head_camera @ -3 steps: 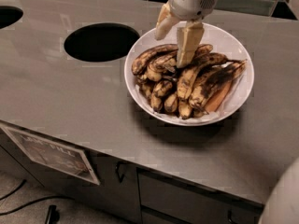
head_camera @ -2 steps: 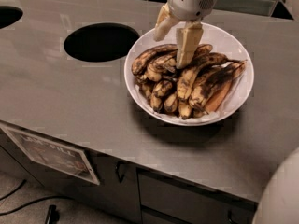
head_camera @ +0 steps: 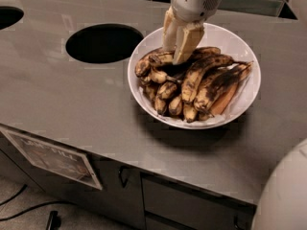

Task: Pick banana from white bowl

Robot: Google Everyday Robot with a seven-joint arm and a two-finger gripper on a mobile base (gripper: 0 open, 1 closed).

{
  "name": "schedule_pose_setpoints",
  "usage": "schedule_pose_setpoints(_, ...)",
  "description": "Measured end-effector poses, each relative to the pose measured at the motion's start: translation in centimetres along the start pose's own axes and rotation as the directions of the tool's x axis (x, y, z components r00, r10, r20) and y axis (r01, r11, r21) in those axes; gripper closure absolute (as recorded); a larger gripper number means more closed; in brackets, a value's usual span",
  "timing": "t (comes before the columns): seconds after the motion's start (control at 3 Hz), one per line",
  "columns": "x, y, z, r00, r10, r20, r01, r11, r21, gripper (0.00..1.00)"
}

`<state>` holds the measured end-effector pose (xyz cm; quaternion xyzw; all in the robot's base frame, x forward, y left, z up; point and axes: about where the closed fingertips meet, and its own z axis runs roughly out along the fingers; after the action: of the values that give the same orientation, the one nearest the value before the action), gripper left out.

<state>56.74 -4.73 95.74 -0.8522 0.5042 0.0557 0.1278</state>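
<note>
**Q:** Where is the gripper (head_camera: 174,55)?
**A:** It hangs over the far left part of the white bowl (head_camera: 238,42), pointing down, with its lower end at the top of the heap. The top edge of the view cuts off its upper body. Whether it is released or clenched cannot be told, because the gripper itself and the dark fruit mask the contact area.

**Q:** Where is the banana (head_camera: 200,74)?
**A:** It is in the bowl, in the middle of the heap, just right of the gripper. It runs from the near centre toward the far right. Whether it touches the gripper cannot be told. Short stubby bananas (head_camera: 167,90) crowd its left side. A flat orange-yellow piece (head_camera: 225,99) lies half hidden under the fruit on the right.

**Q:** What surrounds the bowl?
**A:** The bowl stands on a grey countertop (head_camera: 72,99). A dark round hole (head_camera: 104,43) lies just left of the bowl. A second hole (head_camera: 6,16) is cut off at the left edge. A white rounded body (head_camera: 285,195) is cut off at the near right corner. The label (head_camera: 53,157) on the cabinet front is unreadable.
</note>
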Motion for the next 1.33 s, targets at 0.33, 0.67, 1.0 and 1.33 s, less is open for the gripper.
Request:
schedule_pose_setpoints(0.33,0.0,0.0,0.0,1.0,0.0,0.0,0.0,1.0,0.0,0.9)
schedule_pose_setpoints(0.67,0.0,0.0,0.0,1.0,0.0,0.0,0.0,1.0,0.0,1.0)
schedule_pose_setpoints(1.0,0.0,0.0,0.0,1.0,0.0,0.0,0.0,1.0,0.0,1.0)
schedule_pose_setpoints(1.33,-1.0,-0.4,-1.6,1.0,-0.007,-0.015,0.008,0.9954,0.095,1.0)
